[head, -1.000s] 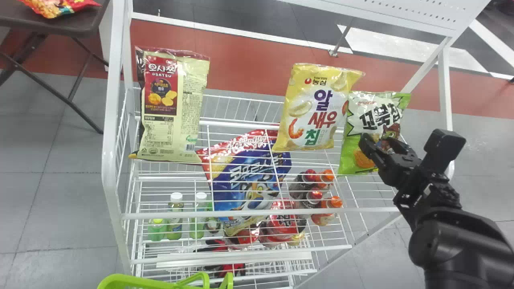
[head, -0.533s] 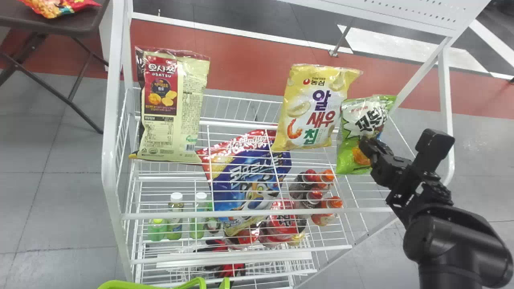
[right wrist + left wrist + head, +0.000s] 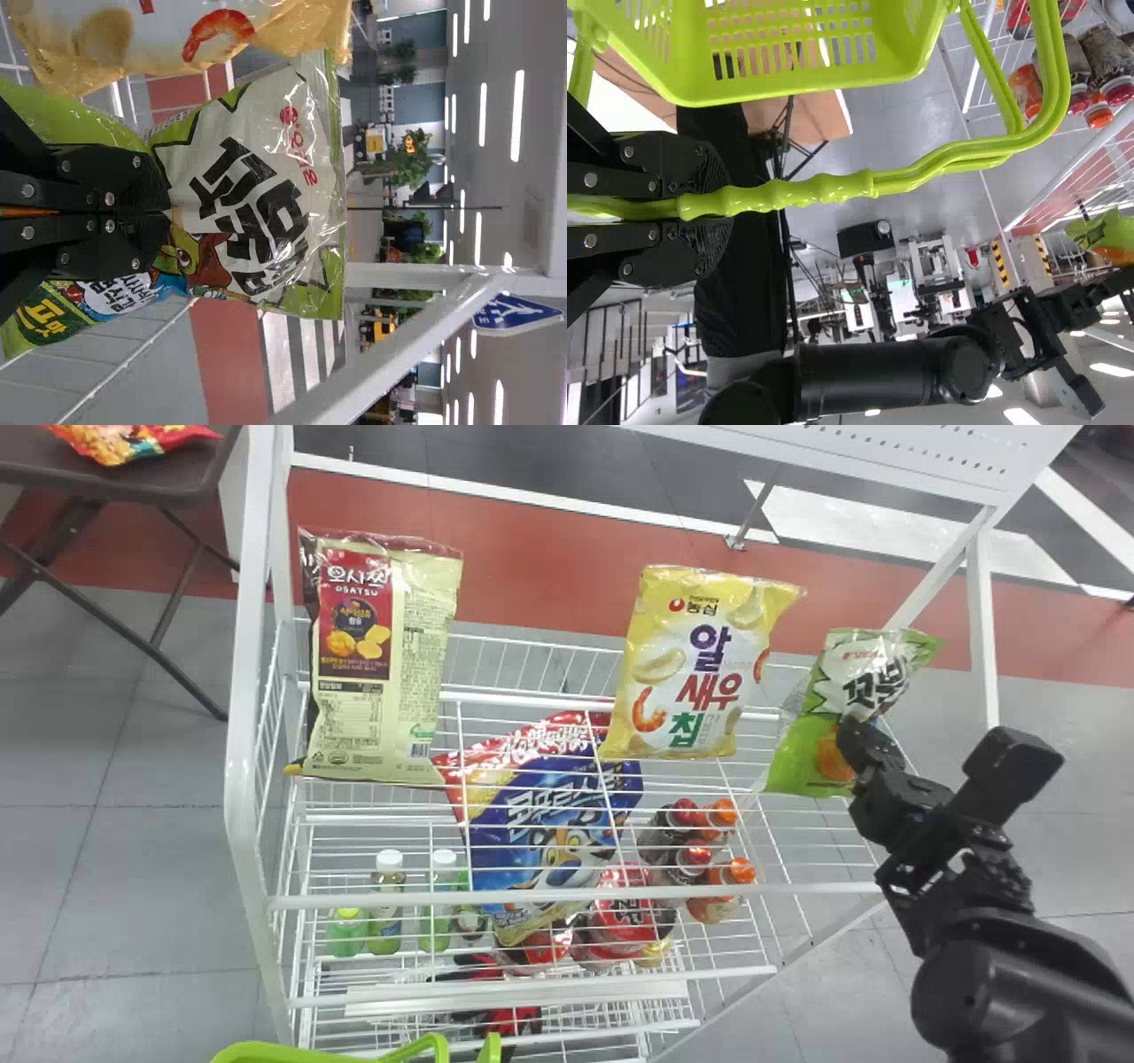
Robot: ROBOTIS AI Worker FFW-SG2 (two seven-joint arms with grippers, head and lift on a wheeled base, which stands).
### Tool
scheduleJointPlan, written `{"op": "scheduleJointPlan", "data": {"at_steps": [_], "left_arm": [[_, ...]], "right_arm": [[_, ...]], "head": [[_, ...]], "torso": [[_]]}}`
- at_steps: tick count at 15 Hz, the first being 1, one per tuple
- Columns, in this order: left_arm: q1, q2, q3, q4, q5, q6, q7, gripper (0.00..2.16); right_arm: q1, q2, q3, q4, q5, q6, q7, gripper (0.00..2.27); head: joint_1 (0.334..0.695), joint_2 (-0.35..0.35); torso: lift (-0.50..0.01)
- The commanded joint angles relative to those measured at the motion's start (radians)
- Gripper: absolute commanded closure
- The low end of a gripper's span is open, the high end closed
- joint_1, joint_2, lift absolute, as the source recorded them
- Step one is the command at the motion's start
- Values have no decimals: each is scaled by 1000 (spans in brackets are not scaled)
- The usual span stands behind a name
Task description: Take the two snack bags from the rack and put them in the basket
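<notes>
Bag pinched at rack's right end, basket held at its near side

The right gripper (image 3: pixel 168 212) has its fingers clamped on the green bag (image 3: pixel 257 177) around its middle, film bunching about them. That hold likely suits a soft, puffy pack: the middle gives the fingers something to bite while the top edge stands free, tilted outward. The bag is at the right end of the rack (image 3: pixel 576 895), apart from the yellow bag (image 3: pixel 700 664), which probably gives it room to come away without dragging that neighbour.

The left gripper (image 3: pixel 722 212) has its fingers clamped on the handle (image 3: pixel 824 188) of the basket (image 3: pixel 788 99), near the rack's near left corner. Held there, the basket presumably stays steady and close enough for a short carry across the rack's front.

The step looks like taking out the first bag. The yellow one, standing next along the rack, may be the second, though the cream bag (image 3: pixel 381 655) could be meant. Too tight a squeeze could crush the contents; too loose, and the slick film might slip.
</notes>
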Motion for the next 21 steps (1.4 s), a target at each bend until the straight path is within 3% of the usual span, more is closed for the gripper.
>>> {"op": "scheduleJointPlan", "data": {"at_steps": [1, 7, 9, 14, 21], "left_arm": [[-4, -3, 4, 0, 0, 0, 0, 1636], [-27, -7, 6, 8, 8, 3, 3, 1632], [-34, -11, 14, 6, 25, -3, 6, 1636], [-47, -18, 15, -18, 48, -3, 41, 1636], [-47, -21, 17, -35, 77, 0, 110, 1636]], "right_arm": [[62, 12, -2, -100, -56, 2, 6, 2250], [335, 68, 38, -427, -192, 116, 23, 2253], [389, 79, 62, -513, -199, 257, 51, 2253], [455, 79, 87, -679, -242, 821, 124, 2253], [489, 70, 200, -708, -274, 1146, 147, 2253]], "head": [[695, -350], [695, -350], [695, -350], [695, -350], [695, -350]], "torso": [[-10], [-10], [-10], [-10], [-10]]}}
